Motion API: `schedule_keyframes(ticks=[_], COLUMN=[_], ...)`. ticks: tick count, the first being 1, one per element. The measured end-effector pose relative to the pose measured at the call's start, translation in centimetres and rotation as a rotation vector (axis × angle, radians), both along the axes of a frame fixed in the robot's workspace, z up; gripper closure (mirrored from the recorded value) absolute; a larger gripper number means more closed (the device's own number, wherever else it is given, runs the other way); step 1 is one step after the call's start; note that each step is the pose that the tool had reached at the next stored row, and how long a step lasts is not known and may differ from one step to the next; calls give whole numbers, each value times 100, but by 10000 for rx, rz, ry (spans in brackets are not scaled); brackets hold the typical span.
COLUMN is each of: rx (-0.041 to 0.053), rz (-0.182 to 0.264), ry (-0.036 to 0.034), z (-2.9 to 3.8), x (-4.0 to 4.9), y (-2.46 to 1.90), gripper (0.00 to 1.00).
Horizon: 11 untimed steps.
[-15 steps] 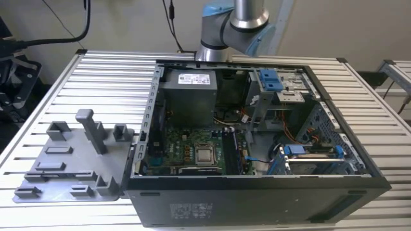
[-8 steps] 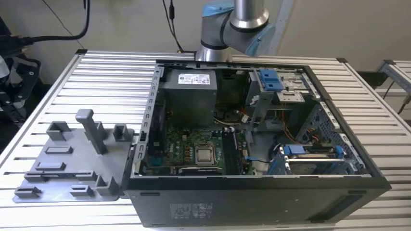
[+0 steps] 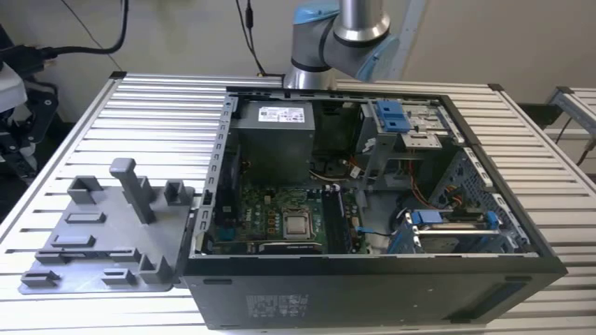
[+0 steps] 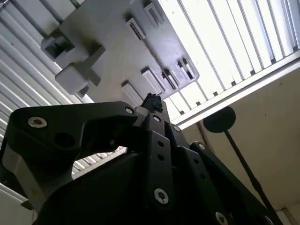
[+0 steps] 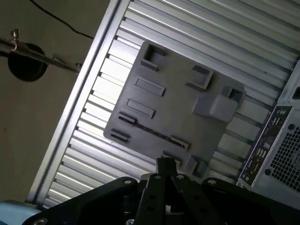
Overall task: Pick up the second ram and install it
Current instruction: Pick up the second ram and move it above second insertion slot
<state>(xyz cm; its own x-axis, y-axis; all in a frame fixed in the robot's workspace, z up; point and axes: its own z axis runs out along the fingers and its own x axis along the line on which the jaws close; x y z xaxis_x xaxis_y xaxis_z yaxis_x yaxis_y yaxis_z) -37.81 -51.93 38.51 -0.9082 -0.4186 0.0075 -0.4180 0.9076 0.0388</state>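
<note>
A slim dark bar, the second ram [image 5: 157, 133], lies edge-on between two low holders near one edge of the grey plastic tray [image 5: 178, 112]. In both wrist views my gripper [image 5: 165, 164] hangs well above that tray [image 4: 108, 42], apart from the ram. Its black fingertips [image 4: 152, 101] meet and nothing shows between them. In the exterior view the tray [image 3: 93, 237] sits at the exterior view's left, beside the open computer case [image 3: 373, 276]. The motherboard [image 3: 279, 202] lies bare inside the case.
The robot arm [image 3: 340, 31] rises behind the case. A tall grey post [image 3: 135, 188] and lower blocks stand on the tray. Drive cages with blue clips [image 3: 396, 115] and cables crowd the case's right half. The slatted metal table [image 3: 158, 105] carries everything.
</note>
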Motion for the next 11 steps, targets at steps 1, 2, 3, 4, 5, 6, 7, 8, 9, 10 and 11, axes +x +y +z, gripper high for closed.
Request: schedule_keyframes(ticks=[1,2,3,4,5,6,7,8,9,10,11], rx=[0,0,0,0,0,0,0,0,0,0,0], rz=[150,308,458,608,758,907,1053,1207,1347,1488,1618], ry=[0,-1,0,0,0,0,0,0,0,0,0], z=[0,0,0,0,0,0,0,0,0,0,0], x=[0,0,0,0,0,0,0,0,0,0,0], y=[0,0,0,0,0,0,0,0,0,0,0], gripper=[89,89,89,89,89,89,89,89,89,89,89])
